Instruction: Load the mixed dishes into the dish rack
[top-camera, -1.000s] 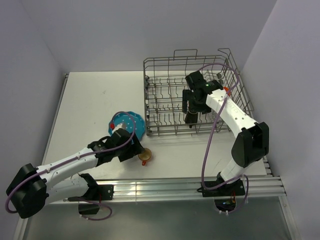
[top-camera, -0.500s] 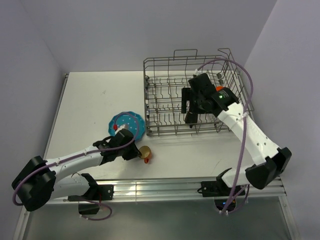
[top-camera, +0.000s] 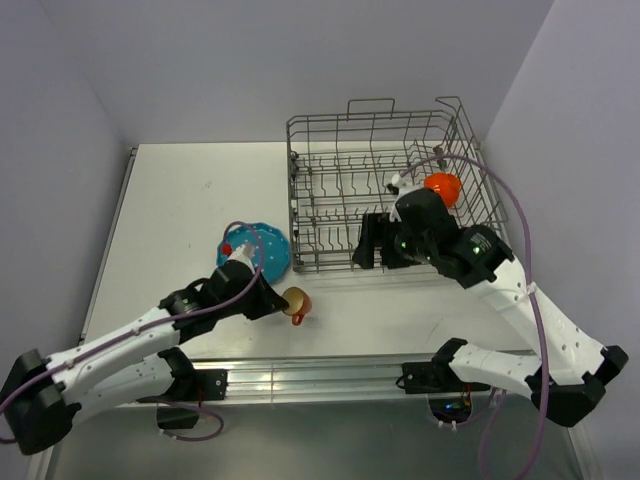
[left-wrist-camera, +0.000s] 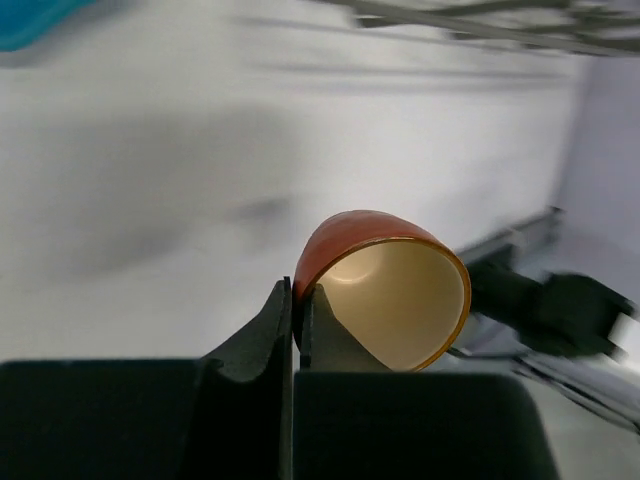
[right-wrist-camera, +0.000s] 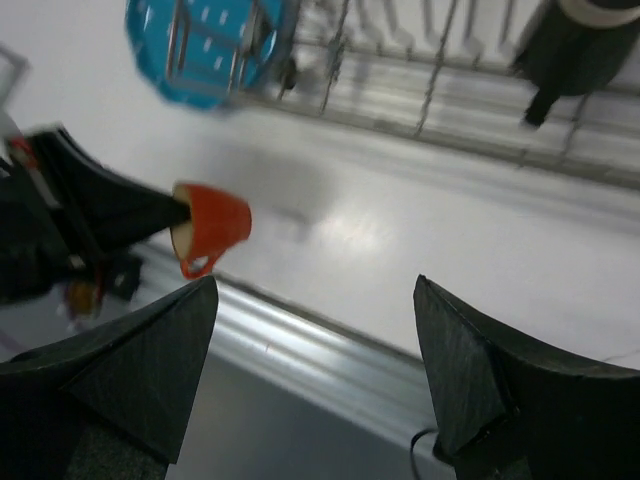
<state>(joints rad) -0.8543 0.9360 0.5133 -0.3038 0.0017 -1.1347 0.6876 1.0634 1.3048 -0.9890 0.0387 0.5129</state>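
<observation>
Grasping small orange cup (left-wrist-camera: 385, 285) by rim in closed left hand (left-wrist-camera: 294, 300); right hand (right-wrist-camera: 314, 285) gaping, empty. Next: handing it to right hand in front of dish rack (top-camera: 330, 225).

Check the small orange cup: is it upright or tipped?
Tipped on its side. The small orange cup shows its open mouth sideways to the left wrist camera, its rim pinched by the left end effector.

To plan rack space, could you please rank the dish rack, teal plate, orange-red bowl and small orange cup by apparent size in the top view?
1. dish rack
2. teal plate
3. orange-red bowl and small orange cup look alike; the bowl is partly hidden, so I leave them unranked.
</observation>
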